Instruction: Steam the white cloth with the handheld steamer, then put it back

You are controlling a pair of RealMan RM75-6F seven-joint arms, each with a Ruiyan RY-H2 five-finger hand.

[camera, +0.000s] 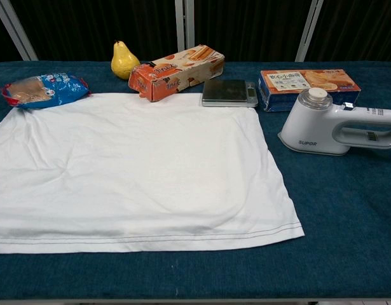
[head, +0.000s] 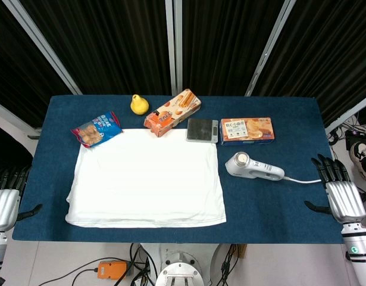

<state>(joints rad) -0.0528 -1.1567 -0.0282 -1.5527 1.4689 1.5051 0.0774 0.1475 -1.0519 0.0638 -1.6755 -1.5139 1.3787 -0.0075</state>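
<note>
The white cloth (head: pixel 146 179) (camera: pixel 128 168) lies spread flat across the middle of the blue table (head: pixel 278 202). To its right rests the white handheld steamer (head: pixel 252 167) (camera: pixel 332 127) upright on its base, its cord trailing off to the right. My right hand (head: pixel 340 193) hangs at the table's right edge, open with fingers extended, well apart from the steamer. At the table's left edge my left hand (head: pixel 4 199) shows partly, fingers straight and holding nothing. Neither hand appears in the chest view.
Along the back stand a blue snack bag (head: pixel 97 128), a yellow pear (head: pixel 139 104), an orange biscuit box (head: pixel 172 112), a small grey scale (head: pixel 202 130) and an orange-blue box (head: pixel 247 130). Bare blue cloth surrounds the steamer.
</note>
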